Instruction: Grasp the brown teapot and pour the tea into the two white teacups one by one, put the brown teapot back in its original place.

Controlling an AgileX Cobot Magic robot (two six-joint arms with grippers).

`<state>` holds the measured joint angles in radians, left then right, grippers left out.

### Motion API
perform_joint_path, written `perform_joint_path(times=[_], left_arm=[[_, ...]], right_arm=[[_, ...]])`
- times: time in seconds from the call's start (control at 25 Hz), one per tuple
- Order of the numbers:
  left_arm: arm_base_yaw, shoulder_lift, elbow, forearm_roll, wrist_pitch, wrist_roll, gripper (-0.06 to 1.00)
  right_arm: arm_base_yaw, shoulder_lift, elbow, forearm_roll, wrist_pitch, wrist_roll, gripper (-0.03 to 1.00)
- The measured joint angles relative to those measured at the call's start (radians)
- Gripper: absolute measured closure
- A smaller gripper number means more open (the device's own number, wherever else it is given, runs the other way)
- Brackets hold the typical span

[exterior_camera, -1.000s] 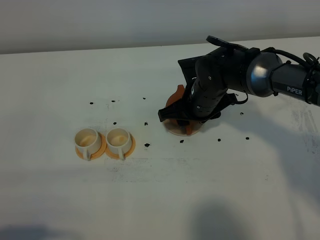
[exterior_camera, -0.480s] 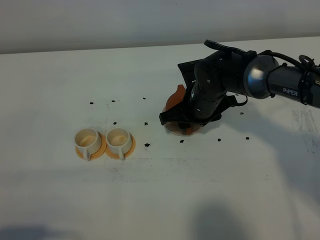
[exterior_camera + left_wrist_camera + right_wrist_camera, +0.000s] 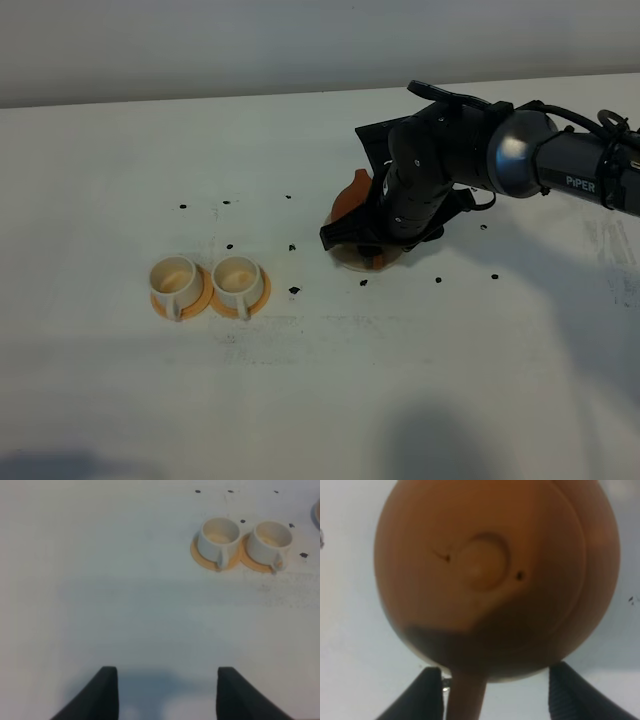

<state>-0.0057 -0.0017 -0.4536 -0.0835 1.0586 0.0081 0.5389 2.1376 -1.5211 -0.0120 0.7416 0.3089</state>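
The brown teapot [image 3: 495,575] sits on its beige coaster [image 3: 345,264], right of centre. The right gripper [image 3: 496,680] straddles its handle [image 3: 466,696], jaws wide and not clamping. The two white teacups [image 3: 238,280] stand well to the left. The left gripper [image 3: 167,672] gapes, holding nothing.

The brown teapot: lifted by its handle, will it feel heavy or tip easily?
It looks like clay, so the brown teapot is probably rigid, fragile and heavy for its size. Held by the thin handle between the fingers, its round body may swing. The knobbed lid might slide off when tilted.
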Motion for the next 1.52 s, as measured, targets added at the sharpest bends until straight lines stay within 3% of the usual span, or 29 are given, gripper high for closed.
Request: perform_joint_path(times=[0.28,0.64,0.88,1.52], left_arm=[[0.0,0.0,0.0,0.0,0.0,0.0,0.5],[0.0,0.0,0.0,0.0,0.001,-0.001,0.5],[0.0,0.0,0.0,0.0,0.001,-0.001,0.5],[0.0,0.0,0.0,0.0,0.001,-0.001,0.5]], right_arm=[[0.0,0.0,0.0,-0.004,0.0,-0.003,0.56],[0.0,0.004,0.0,-0.001,-0.002,-0.07,0.85],[0.0,0.009,0.0,0.012,-0.002,-0.147,0.85],[0.0,-0.026,0.001,-0.004,-0.053,-0.177,0.86]])
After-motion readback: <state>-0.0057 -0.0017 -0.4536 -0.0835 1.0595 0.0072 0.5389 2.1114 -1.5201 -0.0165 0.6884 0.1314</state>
